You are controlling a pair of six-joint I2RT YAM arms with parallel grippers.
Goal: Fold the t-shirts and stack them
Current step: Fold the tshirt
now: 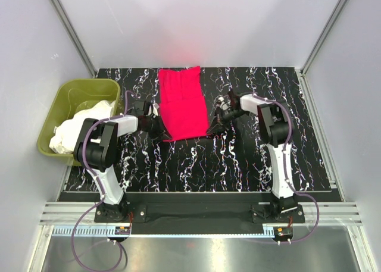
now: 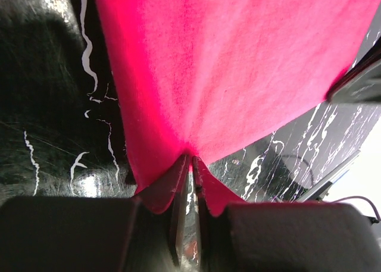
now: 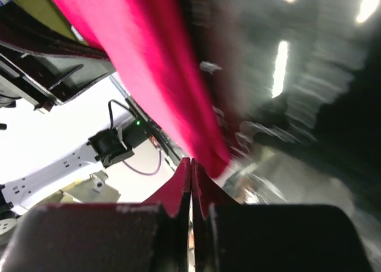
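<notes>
The crimson-red t-shirt (image 1: 181,102) lies folded into a long strip on the black marbled table, running from the back toward the middle. My left gripper (image 1: 159,129) is at its near left corner and shut on the cloth edge, as the left wrist view (image 2: 191,158) shows with red cloth (image 2: 238,63) spreading away from the tips. My right gripper (image 1: 211,129) is at the near right corner, jaws shut (image 3: 191,160) with the red cloth (image 3: 149,63) meeting the tips. White t-shirts (image 1: 65,135) are heaped in the tub.
The olive-green tub (image 1: 59,99) stands at the table's left edge, beside the left arm. Bare black table (image 1: 250,159) lies in front of and to the right of the red shirt. Grey walls enclose the back and sides.
</notes>
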